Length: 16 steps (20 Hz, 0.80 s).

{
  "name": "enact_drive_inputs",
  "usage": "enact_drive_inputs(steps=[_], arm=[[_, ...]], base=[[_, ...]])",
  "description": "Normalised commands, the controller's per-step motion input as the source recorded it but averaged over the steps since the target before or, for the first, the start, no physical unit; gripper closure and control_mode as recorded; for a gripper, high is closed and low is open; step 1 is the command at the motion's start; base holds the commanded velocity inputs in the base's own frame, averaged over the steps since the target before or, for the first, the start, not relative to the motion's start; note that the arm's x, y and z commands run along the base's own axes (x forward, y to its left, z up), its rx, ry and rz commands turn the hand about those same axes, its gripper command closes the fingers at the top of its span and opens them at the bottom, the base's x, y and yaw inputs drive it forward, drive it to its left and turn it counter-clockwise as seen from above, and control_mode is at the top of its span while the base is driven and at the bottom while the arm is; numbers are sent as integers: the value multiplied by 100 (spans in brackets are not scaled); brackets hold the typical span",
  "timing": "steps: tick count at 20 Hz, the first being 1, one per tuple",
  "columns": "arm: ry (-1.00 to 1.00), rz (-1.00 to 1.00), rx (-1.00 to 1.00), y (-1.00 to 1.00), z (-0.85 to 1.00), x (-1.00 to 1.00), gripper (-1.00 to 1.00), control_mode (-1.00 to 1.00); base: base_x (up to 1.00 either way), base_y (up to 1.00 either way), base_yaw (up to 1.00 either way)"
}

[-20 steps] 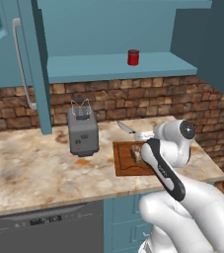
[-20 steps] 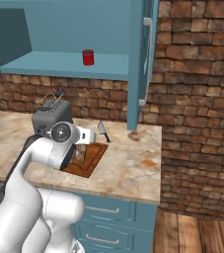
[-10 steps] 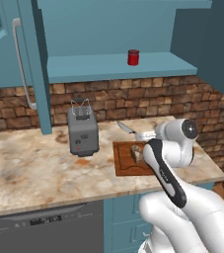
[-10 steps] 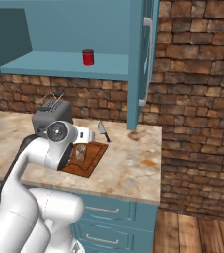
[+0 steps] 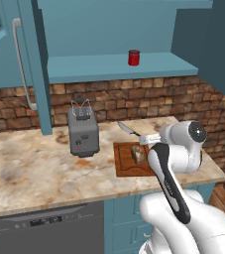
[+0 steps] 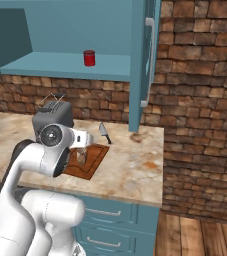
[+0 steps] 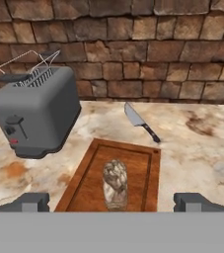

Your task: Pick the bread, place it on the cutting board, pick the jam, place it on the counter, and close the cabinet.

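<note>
On the worktop I count one toaster, one cutting board with one piece of bread, and one knife, plus one red jam jar on the cabinet shelf.

The toaster is crowding the left of the hand view, just beside the cutting board. A knife is lying past the board's far edge, upper centre. Bare counter is stretching open on the right.

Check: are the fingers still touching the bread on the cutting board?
Apart. In the hand view both fingers stand wide on either side of the bread, with bare cutting board between them and it.
</note>
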Motion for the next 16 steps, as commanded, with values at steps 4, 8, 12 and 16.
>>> enact_drive_inputs(steps=[4,8,12,16], arm=[[0,-2,0,0,18,-28,-100,-100],[0,-6,0,0,18,-26,-100,-100],[0,-8,0,0,20,-22,-100,-100],[0,-5,0,0,15,-19,-100,-100]], base=[[0,0,0],[0,0,0],[0,0,0],[0,0,0]])
